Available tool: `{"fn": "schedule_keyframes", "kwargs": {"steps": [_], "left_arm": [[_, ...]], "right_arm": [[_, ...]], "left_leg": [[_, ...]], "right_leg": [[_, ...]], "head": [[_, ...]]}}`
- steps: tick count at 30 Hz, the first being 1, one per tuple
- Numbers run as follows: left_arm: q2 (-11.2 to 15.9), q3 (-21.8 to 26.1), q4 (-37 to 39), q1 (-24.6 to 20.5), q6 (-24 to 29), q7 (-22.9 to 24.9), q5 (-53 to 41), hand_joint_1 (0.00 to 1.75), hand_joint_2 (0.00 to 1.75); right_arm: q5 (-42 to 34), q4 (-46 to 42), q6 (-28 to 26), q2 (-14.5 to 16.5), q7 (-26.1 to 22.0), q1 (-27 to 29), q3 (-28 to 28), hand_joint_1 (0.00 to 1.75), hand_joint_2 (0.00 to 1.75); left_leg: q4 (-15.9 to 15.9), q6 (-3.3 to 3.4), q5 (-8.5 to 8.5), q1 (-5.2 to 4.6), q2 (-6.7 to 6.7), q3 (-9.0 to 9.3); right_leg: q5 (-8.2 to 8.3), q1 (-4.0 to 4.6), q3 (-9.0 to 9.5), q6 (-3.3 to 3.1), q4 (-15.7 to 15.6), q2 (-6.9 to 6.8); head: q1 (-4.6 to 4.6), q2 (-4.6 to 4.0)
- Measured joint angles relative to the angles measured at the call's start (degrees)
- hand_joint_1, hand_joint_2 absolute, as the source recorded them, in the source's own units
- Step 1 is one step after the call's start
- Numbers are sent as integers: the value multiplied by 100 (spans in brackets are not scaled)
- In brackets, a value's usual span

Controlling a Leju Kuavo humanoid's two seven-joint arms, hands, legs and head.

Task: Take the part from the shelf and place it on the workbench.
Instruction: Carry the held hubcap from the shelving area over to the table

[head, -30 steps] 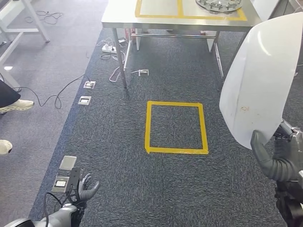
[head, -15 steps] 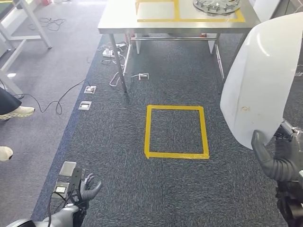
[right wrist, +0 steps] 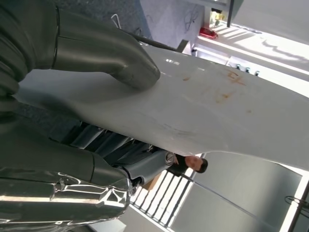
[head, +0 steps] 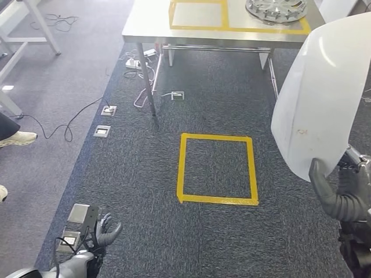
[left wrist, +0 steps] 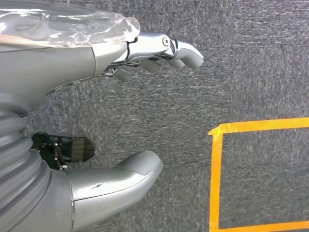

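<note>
my right hand (head: 339,194) grips the white panel (head: 322,92) upright at my right side, short of the steel table (head: 148,26); my left hand (head: 105,231) hangs empty, fingers apart.

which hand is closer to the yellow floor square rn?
Left, narrowly. The left hand hangs open beside the yellow floor square, off its near-left corner. The right hand holds the white part beyond its right edge.

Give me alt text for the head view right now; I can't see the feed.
The right hand holds a large white curved panel upright at the right edge, above dark carpet. Ahead lies a yellow tape square on the floor, and beyond it a steel workbench bearing a silver wheel cover. The left hand hangs open, low left.
</note>
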Motion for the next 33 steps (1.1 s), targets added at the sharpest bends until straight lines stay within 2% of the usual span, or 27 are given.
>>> {"fn": "schedule_keyframes", "kwargs": {"steps": [1,2,3,4,6,7,8,9,11,12,14,15,16,17,18,19,21,22,23,25,27,28,29,31,32,33], "left_arm": [[1,0,0,4,0,0,1,0,175],[-1,0,0,7,0,0,1,0,175],[-3,0,0,9,0,0,0,0,175],[-5,0,0,10,0,0,-1,0,175],[-23,0,1,13,0,1,-1,0,175],[-32,0,1,14,0,1,-1,0,175],[-38,0,1,15,0,-1,-1,0,175],[-38,0,1,12,0,-2,-1,0,175],[-31,0,-2,8,1,-5,-3,0,175],[-32,0,-4,0,1,-8,-3,0,175],[-33,0,-7,-9,1,-11,-4,0,175],[-31,0,-7,-5,2,-11,-3,0,175],[-28,0,-7,4,2,-10,-3,0,175],[-25,0,-7,13,3,-9,-2,0,175],[-21,0,-7,20,5,-9,-2,0,175],[-15,0,-7,21,7,-9,-2,0,175],[-2,0,-7,25,11,-9,-2,0,175],[4,0,-7,30,11,-7,-2,0,175],[7,0,-7,37,13,-4,-2,0,175],[7,0,-8,43,16,-2,-3,0,175],[5,0,-11,36,19,-5,-3,0,175],[5,0,-13,30,20,-7,-3,0,175],[5,0,-13,26,22,-7,-4,0,175],[5,0,-13,30,27,-7,-4,0,175],[3,0,-13,35,28,-6,-4,0,175],[2,0,-13,40,28,-6,-4,0,175]], "right_arm": [[0,1,0,0,2,6,1,175,175],[0,1,-1,0,3,10,0,175,175],[0,1,-2,0,4,10,0,175,175],[1,1,-3,0,4,10,0,175,175],[4,4,-9,0,4,13,1,175,175],[8,7,-13,0,9,22,2,175,175],[12,7,-16,0,12,33,1,175,175],[16,5,-20,0,16,38,0,175,175],[23,-4,-27,1,14,34,-2,175,175],[27,-9,-30,2,11,26,0,175,175],[32,-15,-34,2,7,27,3,175,175],[33,-15,-33,2,8,33,4,175,175],[33,-14,-33,2,8,40,5,175,175],[33,-14,-33,2,8,49,7,175,175],[33,-14,-33,2,8,56,7,175,175],[33,-14,-33,2,7,61,8,175,175],[33,-13,-33,2,7,63,9,175,175],[33,-11,-33,2,7,64,9,175,175],[33,-9,-34,2,9,68,8,175,175],[33,-10,-37,2,13,79,5,175,175],[33,-15,-42,3,7,84,3,175,175],[34,-18,-48,3,2,85,-1,175,175],[34,-17,-53,3,0,94,-5,175,175],[35,-17,-64,2,0,127,-14,175,175],[35,-16,-67,2,-1,146,-15,175,175],[36,-16,-67,2,-1,159,-15,175,175]], "left_leg": [[-2,5,-61,-1,-11,77],[-3,6,-128,-2,-23,170],[-3,1,-199,-4,-37,272],[-5,-6,-272,-7,-47,378],[1,-35,-419,-19,-65,538],[1,-62,-488,-27,-71,583],[11,-93,-537,-32,-78,626],[25,-128,-564,-38,-86,667],[207,-179,-547,-30,-75,643],[465,-207,-539,-26,-61,503],[1213,-261,-677,-12,-32,22],[1561,-284,-857,-4,-24,-257],[1770,-300,-1041,3,-21,-477],[1817,-308,-1159,9,-19,-622],[1699,-311,-1156,12,-16,-689],[1389,-303,-962,13,-13,-660],[613,-262,-316,1,0,-515],[331,-226,-69,-13,5,-454],[180,-182,78,-27,5,-422],[107,-91,127,-32,3,-346],[73,-25,122,-17,2,-211],[65,-2,93,-13,-1,-138],[60,17,44,-15,-3,-76],[61,35,-71,-22,-8,44],[61,37,-137,-25,-13,120],[61,35,-207,-30,-19,210]], "right_leg": [[-179,0,-209,10,218,0],[-286,0,-334,14,244,0],[-259,0,-377,9,87,0],[-74,3,-360,-8,-207,1],[691,29,-291,-78,-1002,3],[1008,50,-245,-112,-1290,9],[1217,69,-221,-145,-1483,16],[1252,84,-185,-168,-1562,20],[1225,68,-58,-226,-1594,28],[1203,59,13,-258,-1615,25],[1127,48,126,-305,-1647,24],[1074,48,179,-316,-1654,28],[1017,47,237,-317,-1655,35],[956,47,307,-314,-1655,42],[890,47,390,-308,-1655,48],[821,47,480,-298,-1656,50],[684,55,616,-261,-1651,52],[613,65,663,-232,-1651,59],[566,72,695,-200,-1646,67],[505,82,775,-131,-1616,83],[449,68,738,-75,-1395,67],[383,60,606,-54,-1126,55],[280,52,391,-37,-750,46],[-37,50,-90,-18,-40,43],[-163,50,-253,-16,102,43],[-191,51,-326,-21,49,43]], "head": [[0,0],[1,0],[6,0],[12,0],[46,0],[56,0],[58,0],[52,0],[33,0],[20,0],[-15,0],[-33,0],[-43,0],[-54,0],[-65,0],[-75,0],[-84,0],[-81,0],[-72,0],[-58,0],[-46,0],[-33,0],[-18,0],[4,0],[8,0],[10,0]]}}
